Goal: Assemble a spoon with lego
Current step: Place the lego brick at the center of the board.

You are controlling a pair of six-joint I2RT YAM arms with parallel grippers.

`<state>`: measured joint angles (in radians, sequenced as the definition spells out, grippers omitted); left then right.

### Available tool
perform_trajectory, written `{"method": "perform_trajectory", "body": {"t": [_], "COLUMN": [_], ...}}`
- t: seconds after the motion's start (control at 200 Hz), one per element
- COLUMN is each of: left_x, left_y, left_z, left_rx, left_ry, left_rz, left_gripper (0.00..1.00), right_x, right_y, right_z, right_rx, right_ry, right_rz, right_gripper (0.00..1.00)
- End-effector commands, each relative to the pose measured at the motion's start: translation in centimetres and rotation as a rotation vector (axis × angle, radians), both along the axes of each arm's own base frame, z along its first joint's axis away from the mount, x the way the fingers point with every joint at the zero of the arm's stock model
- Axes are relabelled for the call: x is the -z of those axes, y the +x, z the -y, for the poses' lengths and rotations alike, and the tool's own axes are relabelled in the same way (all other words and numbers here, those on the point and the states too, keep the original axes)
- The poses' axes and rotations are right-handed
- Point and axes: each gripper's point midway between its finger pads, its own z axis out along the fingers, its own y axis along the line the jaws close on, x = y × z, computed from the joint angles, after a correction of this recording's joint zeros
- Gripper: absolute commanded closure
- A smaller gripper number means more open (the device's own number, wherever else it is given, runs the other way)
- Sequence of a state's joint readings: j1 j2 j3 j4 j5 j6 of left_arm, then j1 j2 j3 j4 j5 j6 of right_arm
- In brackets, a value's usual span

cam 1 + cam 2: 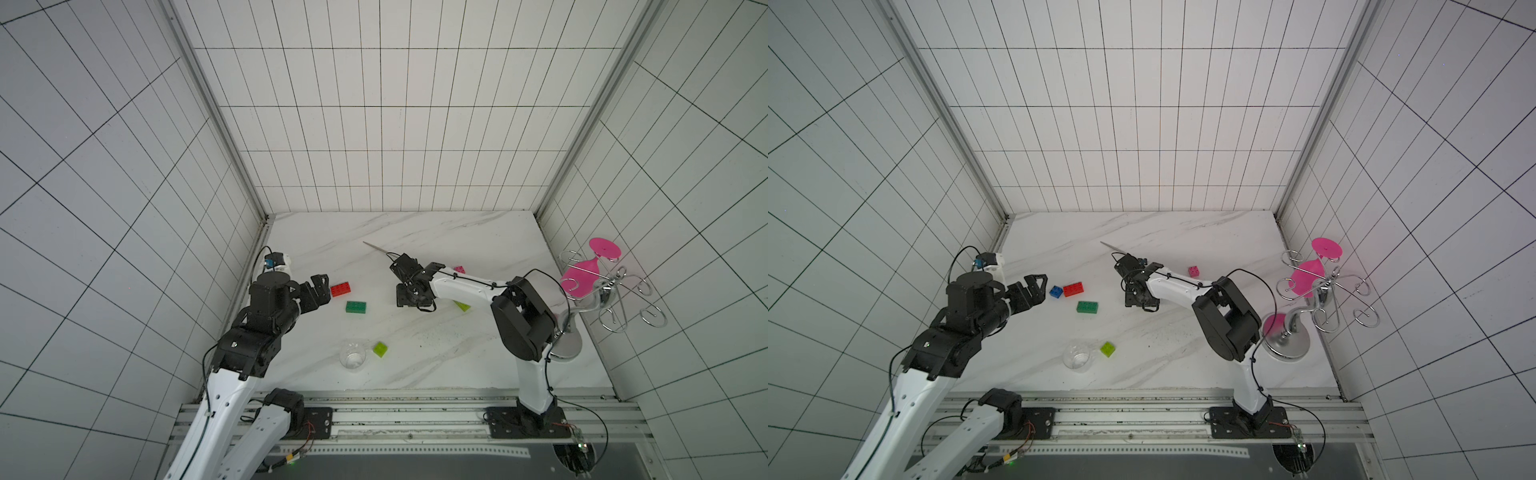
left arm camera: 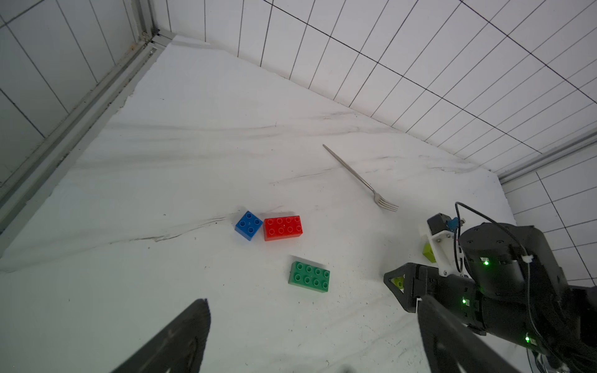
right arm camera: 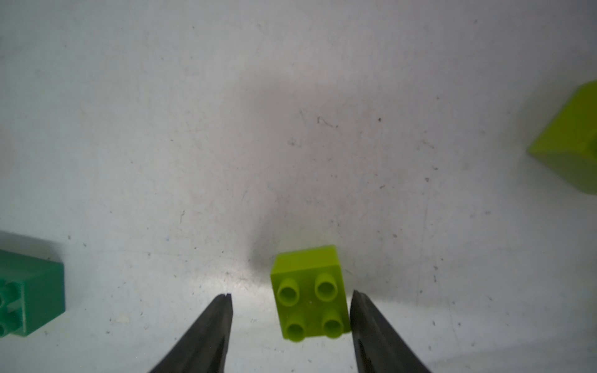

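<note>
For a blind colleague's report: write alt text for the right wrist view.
The right gripper stands open with a small lime green brick between its fingers, studs facing the camera, close to one finger and clear of the other. A dark green brick and a second lime green brick sit on the white table, cut off at opposite picture edges.

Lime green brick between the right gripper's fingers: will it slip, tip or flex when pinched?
Probably stiff: the lime green brick looks like hard moulded plastic with flat sides, so the right gripper, open around it, should get square contact. Its smooth walls may slip under a light pinch. Blocky, it seems unlikely to roll.
</note>
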<state>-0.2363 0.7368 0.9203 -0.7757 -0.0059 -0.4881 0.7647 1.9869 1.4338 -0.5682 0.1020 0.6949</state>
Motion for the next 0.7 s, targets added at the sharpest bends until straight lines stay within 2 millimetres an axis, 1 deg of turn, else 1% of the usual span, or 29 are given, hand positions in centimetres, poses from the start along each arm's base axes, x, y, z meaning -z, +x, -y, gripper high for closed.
{"method": "perform_trajectory", "body": {"t": [0.0, 0.07, 0.135, 0.18, 0.215, 0.26, 0.325, 0.365, 0.42, 0.495, 0.565, 0.595, 0.695], "left_x": [-1.0, -1.0, -0.7, -0.1, 0.6, 1.9, 4.4, 6.0, 7.9, 10.5, 12.9, 13.8, 16.0], "left_y": [0.3, 0.4, 0.1, -0.1, -0.5, -0.9, -1.9, -2.5, -3.2, -4.2, -5.3, -5.6, -6.6], "left_z": [3.1, 4.4, 6.2, 7.4, 8.6, 10.2, 12.3, 13.3, 14.1, 15.2, 15.9, 16.2, 17.0], "left_rx": [0.161, 0.211, 0.268, 0.305, 0.346, 0.402, 0.515, 0.584, 0.655, 0.741, 0.806, 0.827, 0.873], "left_ry": [-0.028, 0.014, 0.079, 0.151, 0.211, 0.295, 0.395, 0.416, 0.426, 0.433, 0.432, 0.44, 0.498], "left_rz": [0.052, 0.048, 0.024, 0.0, -0.026, -0.067, -0.149, -0.214, -0.3, -0.41, -0.521, -0.553, -0.619], "left_gripper": [0.04, 0.05, 0.06, 0.06, 0.06, 0.06, 0.06, 0.07, 0.12, 0.16, 0.22, 0.26, 0.26], "right_x": [-5.3, -8.2, -10.5, -11.4, -12.3, -12.8, -13.7, -14.0, -14.3, -14.7, -14.8, -15.2, -15.8], "right_y": [-0.2, -0.7, -1.5, -2.3, -3.0, -4.0, -5.3, -6.2, -7.2, -8.5, -9.4, -9.6, -10.2], "right_z": [1.0, 2.9, 5.6, 7.7, 9.2, 11.1, 13.3, 14.4, 15.3, 15.6, 15.9, 16.1, 16.5], "right_rx": [-0.02, -0.034, -0.036, -0.029, -0.02, -0.006, 0.011, 0.02, 0.018, 0.002, 0.004, 0.009, 0.001], "right_ry": [0.076, 0.066, 0.041, 0.016, 0.004, -0.013, -0.006, 0.008, 0.053, 0.16, 0.24, 0.266, 0.288], "right_rz": [0.078, 0.159, 0.235, 0.277, 0.319, 0.371, 0.454, 0.507, 0.579, 0.686, 0.756, 0.782, 0.823], "right_gripper": [0.38, 0.38, 0.38, 0.38, 0.38, 0.38, 0.39, 0.39, 0.4, 0.42, 0.38, 0.37, 0.37]}}
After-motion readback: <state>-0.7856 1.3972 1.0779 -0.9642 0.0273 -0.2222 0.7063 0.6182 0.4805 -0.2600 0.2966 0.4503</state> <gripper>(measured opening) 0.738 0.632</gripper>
